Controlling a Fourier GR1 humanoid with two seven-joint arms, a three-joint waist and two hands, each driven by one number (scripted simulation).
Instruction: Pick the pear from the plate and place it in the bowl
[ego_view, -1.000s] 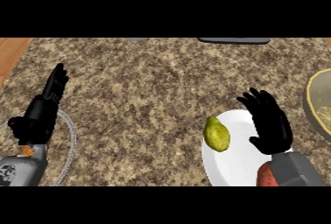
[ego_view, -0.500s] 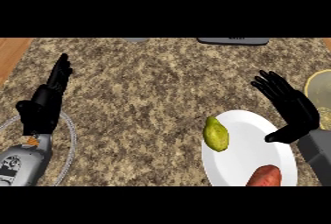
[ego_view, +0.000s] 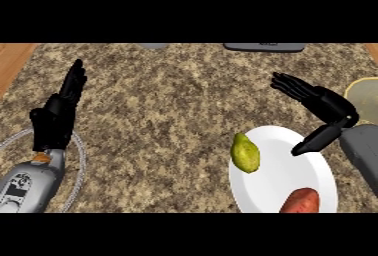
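The right hand (ego_view: 325, 107) is seen with its fingers close together and nothing held in them; compared with 1 second ago, it is lifted up and away from the white plate (ego_view: 295, 165), and it is now found over the plate's upper right rim, with only the thumb hanging over the plate. The pear (ego_view: 245, 152) is not touched; it is left lying on the left side of the plate, in the same spot as before. A reddish food (ego_view: 301, 201) is seen at the bottom of the plate, well apart from the pear; 1 second ago it was partly hidden by the right arm. The bowl (ego_view: 363, 95) is only partly shown at the right edge, just beside the right hand. The left hand (ego_view: 57, 117) is held open at the left, fingers up, and moves a little up and to the right. So the pear is judged as not yet picked; the right hand has to be brought back left and down to it first.
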